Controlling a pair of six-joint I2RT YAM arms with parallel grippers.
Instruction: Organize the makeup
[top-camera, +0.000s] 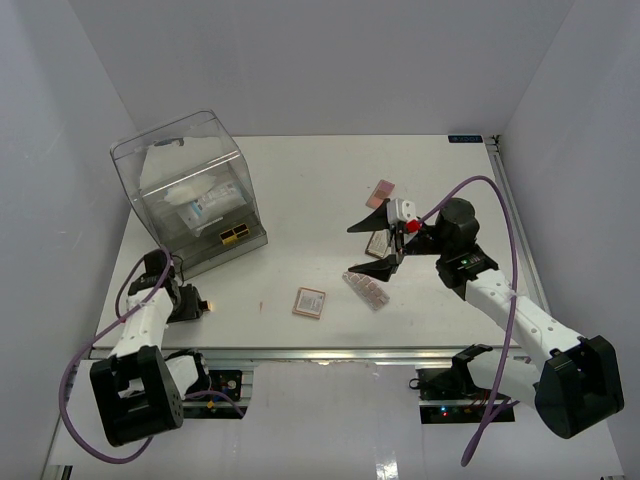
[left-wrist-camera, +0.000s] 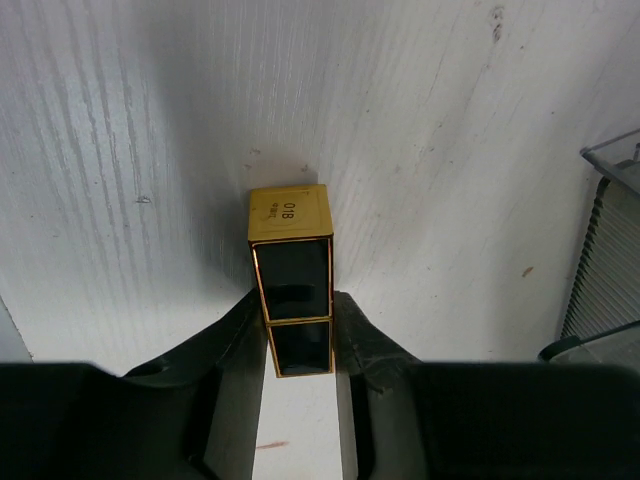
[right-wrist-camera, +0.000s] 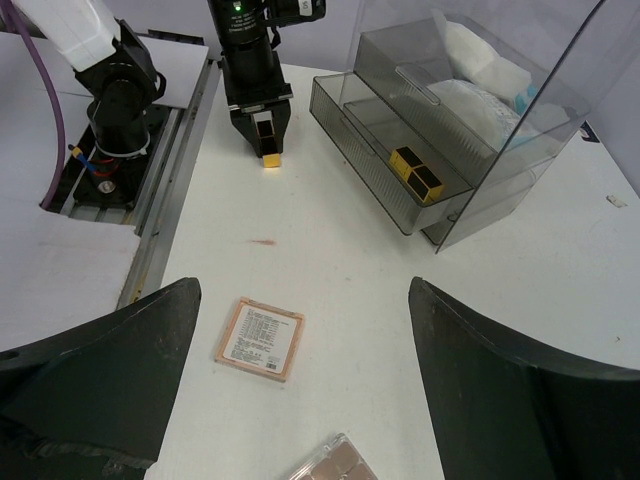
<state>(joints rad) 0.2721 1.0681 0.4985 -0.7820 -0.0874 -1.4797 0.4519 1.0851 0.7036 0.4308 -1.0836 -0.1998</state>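
My left gripper (top-camera: 192, 303) rests low on the table near the clear box and is shut on a black-gold case (left-wrist-camera: 291, 285), which also shows in the right wrist view (right-wrist-camera: 266, 140). My right gripper (top-camera: 372, 247) hangs open and empty above the table's middle (right-wrist-camera: 303, 290). Below it lie a pink-brown square palette (top-camera: 310, 301) (right-wrist-camera: 260, 338) and a clear multi-pan strip (top-camera: 367, 289) (right-wrist-camera: 335, 462). A pink palette (top-camera: 381, 191) lies farther back. Another flat item (top-camera: 378, 243) is partly hidden under the right fingers. A second black-gold case (right-wrist-camera: 415, 172) sits in the box's open drawer.
The big clear plastic box (top-camera: 190, 190) stands at the back left, its lower drawers pulled out toward the front; white-blue sachets lie inside. Its edge shows at the right of the left wrist view (left-wrist-camera: 610, 260). The table's metal rail (top-camera: 330, 355) runs along the near edge.
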